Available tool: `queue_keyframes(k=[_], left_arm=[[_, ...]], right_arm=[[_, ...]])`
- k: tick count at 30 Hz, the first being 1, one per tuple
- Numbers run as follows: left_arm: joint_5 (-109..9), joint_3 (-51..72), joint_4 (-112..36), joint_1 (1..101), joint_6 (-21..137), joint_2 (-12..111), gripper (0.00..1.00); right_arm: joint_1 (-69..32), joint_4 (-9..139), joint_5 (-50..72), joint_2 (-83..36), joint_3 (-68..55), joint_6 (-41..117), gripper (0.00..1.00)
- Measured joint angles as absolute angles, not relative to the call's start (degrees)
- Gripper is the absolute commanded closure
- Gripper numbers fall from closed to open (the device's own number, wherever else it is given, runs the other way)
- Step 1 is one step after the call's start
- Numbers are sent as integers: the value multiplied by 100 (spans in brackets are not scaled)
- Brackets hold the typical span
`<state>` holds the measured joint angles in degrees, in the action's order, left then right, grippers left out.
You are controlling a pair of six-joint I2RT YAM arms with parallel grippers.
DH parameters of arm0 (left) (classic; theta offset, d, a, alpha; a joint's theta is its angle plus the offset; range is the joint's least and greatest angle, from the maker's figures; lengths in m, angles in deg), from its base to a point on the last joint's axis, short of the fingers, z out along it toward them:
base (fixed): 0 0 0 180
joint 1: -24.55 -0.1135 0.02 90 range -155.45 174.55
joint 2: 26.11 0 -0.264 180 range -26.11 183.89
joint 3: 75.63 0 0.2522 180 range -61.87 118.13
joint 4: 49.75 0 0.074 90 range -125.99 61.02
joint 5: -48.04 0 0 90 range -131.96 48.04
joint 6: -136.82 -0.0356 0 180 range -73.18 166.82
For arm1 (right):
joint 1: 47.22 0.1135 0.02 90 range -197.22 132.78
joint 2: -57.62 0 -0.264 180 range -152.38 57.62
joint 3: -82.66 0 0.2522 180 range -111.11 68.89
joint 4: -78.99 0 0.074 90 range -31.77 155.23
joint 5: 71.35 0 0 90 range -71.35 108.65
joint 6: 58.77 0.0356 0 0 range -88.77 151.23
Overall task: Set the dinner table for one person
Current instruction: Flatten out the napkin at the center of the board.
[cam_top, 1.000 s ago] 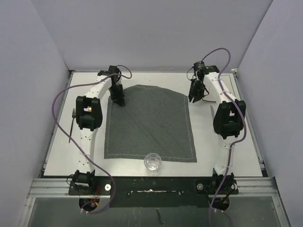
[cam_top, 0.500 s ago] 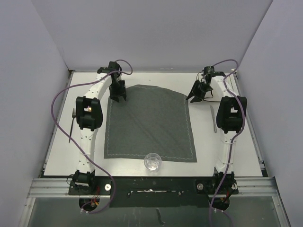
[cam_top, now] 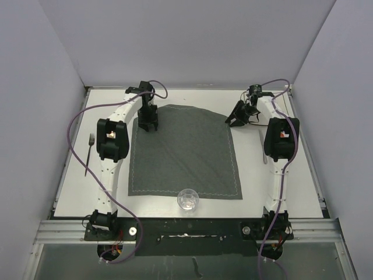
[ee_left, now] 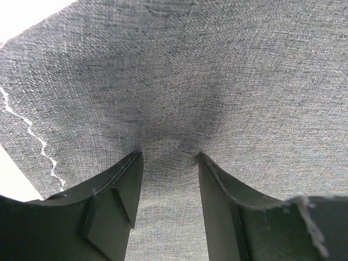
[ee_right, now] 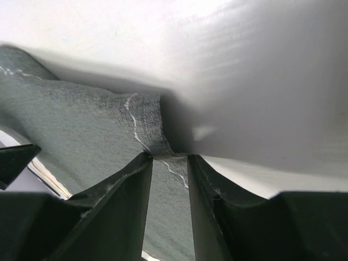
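A dark grey placemat (cam_top: 183, 154) lies spread on the white dinner table (cam_top: 291, 175). My left gripper (cam_top: 149, 123) stands on the mat's far left corner. In the left wrist view the gripper (ee_left: 168, 155) is open, its tips resting on the flat cloth (ee_left: 217, 81) with nothing pinched. My right gripper (cam_top: 233, 119) is at the mat's far right corner. In the right wrist view it (ee_right: 169, 156) is open, and the slightly rumpled, white-stitched corner (ee_right: 147, 128) lies between its tips on the table (ee_right: 261, 81).
A fork (cam_top: 88, 154) lies left of the mat, beside the left arm. A knife (cam_top: 263, 147) lies right of the mat, partly under the right arm. A clear glass (cam_top: 187, 199) stands at the mat's near edge. Walls close in the table on three sides.
Both grippers have opened and let go of the mat's far corners. The left gripper shifted slightly right, and the right gripper swung a little left.
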<state>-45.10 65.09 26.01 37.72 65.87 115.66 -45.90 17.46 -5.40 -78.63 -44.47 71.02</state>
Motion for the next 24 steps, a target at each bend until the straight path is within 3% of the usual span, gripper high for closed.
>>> queue_keyframes(k=[18,24], left_arm=[[-4241,6450,2584,4191,6565,11544,57],[-4235,6463,2599,4244,6567,11544,58]], right_arm=[[-4787,2030,-744,-8274,-5032,7301,66],[-4782,2172,-1045,-8381,-5032,7375,71]])
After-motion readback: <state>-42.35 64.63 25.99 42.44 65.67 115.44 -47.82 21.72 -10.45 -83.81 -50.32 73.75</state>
